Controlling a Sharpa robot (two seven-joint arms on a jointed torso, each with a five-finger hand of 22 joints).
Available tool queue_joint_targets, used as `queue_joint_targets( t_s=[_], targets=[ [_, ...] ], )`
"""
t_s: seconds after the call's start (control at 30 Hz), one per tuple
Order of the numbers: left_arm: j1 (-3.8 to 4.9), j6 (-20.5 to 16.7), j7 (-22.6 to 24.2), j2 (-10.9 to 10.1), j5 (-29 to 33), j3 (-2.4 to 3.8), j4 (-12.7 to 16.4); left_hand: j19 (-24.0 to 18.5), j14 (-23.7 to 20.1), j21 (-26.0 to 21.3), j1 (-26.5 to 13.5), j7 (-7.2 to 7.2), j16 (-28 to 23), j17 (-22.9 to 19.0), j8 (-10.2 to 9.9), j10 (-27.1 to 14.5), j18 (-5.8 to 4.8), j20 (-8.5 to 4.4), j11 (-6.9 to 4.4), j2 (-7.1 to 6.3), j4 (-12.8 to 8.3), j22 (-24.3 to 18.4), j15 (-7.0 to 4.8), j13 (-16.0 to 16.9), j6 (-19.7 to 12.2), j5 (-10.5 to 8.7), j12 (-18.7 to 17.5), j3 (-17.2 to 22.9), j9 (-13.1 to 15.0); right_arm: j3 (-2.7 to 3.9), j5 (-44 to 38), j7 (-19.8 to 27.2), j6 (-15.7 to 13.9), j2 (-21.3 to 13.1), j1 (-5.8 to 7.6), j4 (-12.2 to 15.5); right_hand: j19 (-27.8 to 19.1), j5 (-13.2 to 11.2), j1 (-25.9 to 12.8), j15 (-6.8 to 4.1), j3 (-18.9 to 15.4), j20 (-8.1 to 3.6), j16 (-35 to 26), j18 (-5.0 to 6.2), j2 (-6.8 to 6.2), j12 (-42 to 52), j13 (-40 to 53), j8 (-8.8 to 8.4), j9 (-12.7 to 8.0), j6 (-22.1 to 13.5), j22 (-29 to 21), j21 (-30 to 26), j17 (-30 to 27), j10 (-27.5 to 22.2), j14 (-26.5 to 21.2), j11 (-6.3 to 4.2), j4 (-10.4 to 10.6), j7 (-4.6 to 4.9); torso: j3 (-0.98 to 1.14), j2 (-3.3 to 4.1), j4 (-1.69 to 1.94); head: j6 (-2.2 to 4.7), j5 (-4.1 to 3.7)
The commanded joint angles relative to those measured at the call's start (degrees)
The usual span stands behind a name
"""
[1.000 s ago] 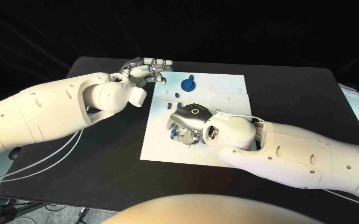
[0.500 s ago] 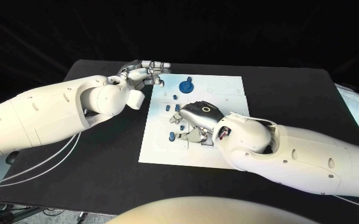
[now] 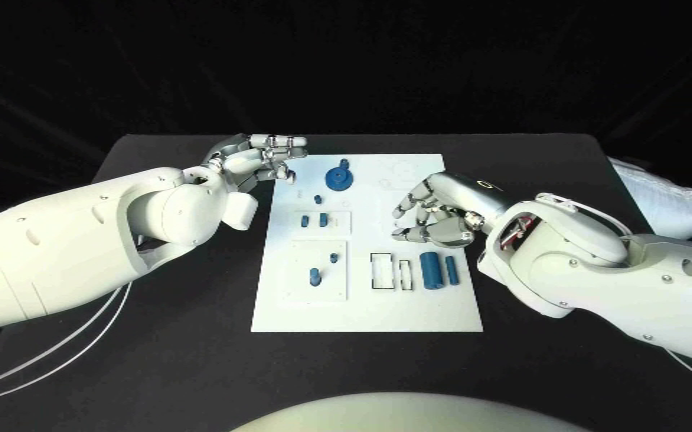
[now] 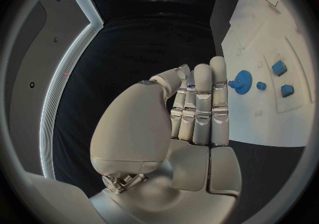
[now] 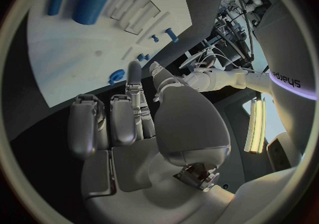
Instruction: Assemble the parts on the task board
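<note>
Black table (image 3: 173, 332): my curled, empty right hand (image 3: 433, 214) over the board (image 3: 368, 302) could knock loose parts (image 3: 441, 271); left hand (image 3: 260, 157) partly open.

The head view is dim around the edges, with a black background, but the white task board (image 3: 369, 242) and both white arms are lit brightly from above and look sharp. The left hand (image 3: 260, 159) and the right hand (image 3: 438, 214) show small bright glints on their silver fingers, and soft shadows lie under the arms on the black table (image 3: 188, 322). Both wrist views are round fisheye pictures inside a dark frame, where straight edges bend strongly near the rim.
</note>
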Motion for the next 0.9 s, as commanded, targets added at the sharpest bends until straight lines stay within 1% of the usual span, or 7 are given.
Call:
queue_joint_targets(
  t_s=[0.03, 0.1, 0.13, 0.23, 0.43, 0.63, 0.9],
  targets=[
    [-0.07, 1.01, 0.35, -0.01, -0.14, 0.03, 0.43, -0.48, -0.54, -0.22, -0.27, 0.18, -0.2, -0.06, -0.01, -0.27, 0.61, 0.0, -0.03, 0.34, -0.23, -0.09, 0.01, 0.02, -0.36, 0.34, 0.27, -0.1, -0.05, -0.38, 6.61, -6.16, 2.43, -2.96, 0.12, 1.23, 1.23, 1.68, -0.79, -0.4, -2.27, -0.77, 4.54, -1.07, -0.19, 20.64, 22.07, 1.09, 0.41, 0.38, 3.73, 2.71, 4.87, 1.32, 4.32, -0.79, 1.91, -1.14, -0.12, -0.03, -0.56, 0.41, -0.98],
    [-0.13, 1.01, 0.34, 0.0, -0.14, 0.03, 0.54, -0.48, -0.54, -0.22, -0.27, 0.18, -0.2, -0.06, -0.01, -0.27, 0.61, 0.0, -0.03, 0.34, -0.23, -0.09, 0.01, 0.02, -0.36, 0.34, 0.27, -0.1, -0.05, -0.6, 6.21, -7.79, 2.76, -4.54, 0.16, 1.67, 1.35, 2.67, -0.74, -0.08, -4.06, -0.83, 7.13, -1.19, 0.32, 32.84, 35.74, 1.96, 0.74, 0.01, 5.05, 3.69, 7.79, -0.39, 4.33, -0.84, 3.66, -0.52, -0.14, -0.07, -0.68, 0.47, -1.25],
    [-0.18, 1.01, 0.34, 0.02, -0.14, 0.03, 0.58, -0.48, -0.54, -0.22, -0.27, 0.18, -0.2, -0.06, -0.01, -0.27, 0.61, 0.0, -0.03, 0.34, -0.23, -0.09, 0.01, 0.02, -0.36, 0.34, 0.27, -0.1, -0.05, -0.73, 5.85, -8.7, 3.0, -5.26, 0.17, 1.87, 1.44, 3.85, -0.58, -0.31, -4.65, -0.62, 8.17, -1.3, 0.53, 36.92, 40.51, 2.3, 0.87, -0.06, 5.48, 3.99, 9.09, -0.09, 4.47, -0.6, 4.11, -0.61, -0.15, -0.09, -0.73, 0.6, -1.41],
    [-0.33, 1.0, 0.35, 0.09, -0.14, 0.03, 0.64, -0.49, -0.55, -0.23, -0.34, 0.18, -0.2, -0.07, 0.0, -0.29, 0.61, 0.01, -0.02, 0.35, -0.21, -0.1, 0.03, 0.02, -0.37, 0.34, 0.29, -0.13, -0.05, -1.1, 3.94, -11.51, 4.23, -6.69, 0.1, 2.31, 1.39, 5.5, -0.78, -0.24, -7.29, -0.17, 9.58, -1.41, 0.93, 42.81, 47.6, 3.24, 1.23, -0.74, 6.02, 4.4, 10.69, -0.69, 4.52, -0.48, 6.07, -0.52, -0.22, -0.22, -0.9, 0.52, -1.43],
    [-0.55, 1.02, 0.35, 0.15, -0.14, 0.03, 0.75, -0.49, -0.55, -0.24, -0.38, 0.19, -0.2, -0.08, 0.0, -0.3, 0.61, 0.02, -0.02, 0.36, -0.2, -0.1, 0.03, 0.01, -0.38, 0.34, 0.3, -0.15, -0.05, -1.49, -0.9, -15.63, 6.13, -7.32, -0.81, 2.86, 1.42, 4.48, -1.31, -0.11, -10.73, -0.1, 10.45, -1.45, 1.18, 45.84, 51.93, 4.58, 1.75, -1.2, 6.55, 4.76, 11.69, -0.45, 4.56, -0.21, 9.32, -0.67, -0.18, -0.25, -0.82, 0.41, -1.89],
    [-0.69, 1.04, 0.33, 0.08, -0.14, 0.03, 0.8, -0.49, -0.55, -0.24, -0.38, 0.19, -0.2, -0.08, 0.0, -0.3, 0.61, 0.02, -0.02, 0.36, -0.2, -0.1, 0.03, 0.01, -0.38, 0.34, 0.3, -0.15, -0.05, -1.62, -3.19, -16.99, 7.33, -6.38, -1.74, 2.74, 1.39, 4.31, -1.47, -0.15, -12.47, -0.06, 10.61, -1.47, 1.49, 46.43, 53.13, 5.42, 2.15, -1.24, 6.66, 4.83, 11.81, -0.38, 4.54, -0.28, 11.42, -0.75, -0.26, -0.26, -0.81, 0.34, -1.67],
    [-0.75, 1.05, 0.32, -0.03, -0.14, 0.03, 0.85, -0.51, -0.56, -0.27, -0.5, 0.19, -0.19, -0.09, 0.01, -0.35, 0.6, 0.04, -0.01, 0.37, -0.17, -0.11, 0.05, 0.01, -0.4, 0.33, 0.33, -0.2, -0.05, -1.67, -4.28, -17.4, 8.86, -4.56, -2.62, 1.95, 1.4, 4.36, -1.16, -0.2, -13.13, -0.07, 10.71, -1.48, 1.72, 46.71, 53.72, 5.91, 2.41, -1.05, 6.76, 4.89, 11.91, -0.27, 4.55, -0.36, 12.24, -0.86, -0.27, -0.24, -0.91, 0.18, -1.45]
  ],
)
